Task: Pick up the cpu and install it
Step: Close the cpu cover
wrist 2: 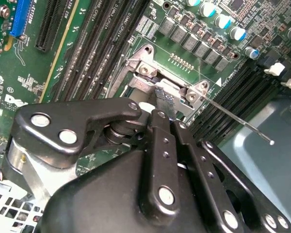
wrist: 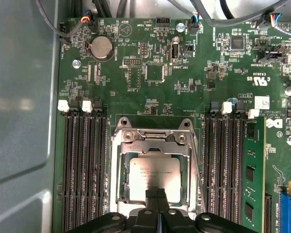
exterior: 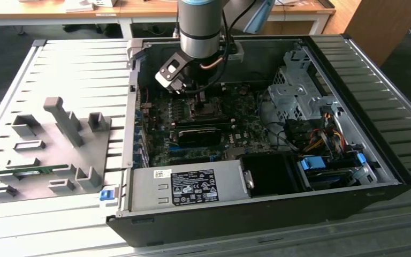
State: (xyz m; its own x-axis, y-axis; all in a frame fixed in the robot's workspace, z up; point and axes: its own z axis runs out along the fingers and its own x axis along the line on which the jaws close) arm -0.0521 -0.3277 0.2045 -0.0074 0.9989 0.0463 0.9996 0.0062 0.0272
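Slatted table (exterior: 77, 64) carries an open PC case (exterior: 263, 217), centre to 3 o'clock in the exterior view. A grey fixture plate (exterior: 48, 144) lies at the case's 9 o'clock. Inside the case the power supply (exterior: 184, 187) is at 6 o'clock of the motherboard (exterior: 191, 152). The arm (exterior: 199, 27) drops in from 12 o'clock, with the gripper (exterior: 202, 101) down over the socket (exterior: 207, 111).

In the first wrist view the cpu (wrist: 153, 167) lies flat inside the socket's metal frame (wrist: 153, 138), between two banks of memory slots. The gripper's fingers (wrist: 156, 194) are pressed together with nothing between them, tips over the cpu's edge. Can't tell if they touch it. In the second wrist view the thin lever rod (wrist 2: 242, 124) sticks out at an angle.
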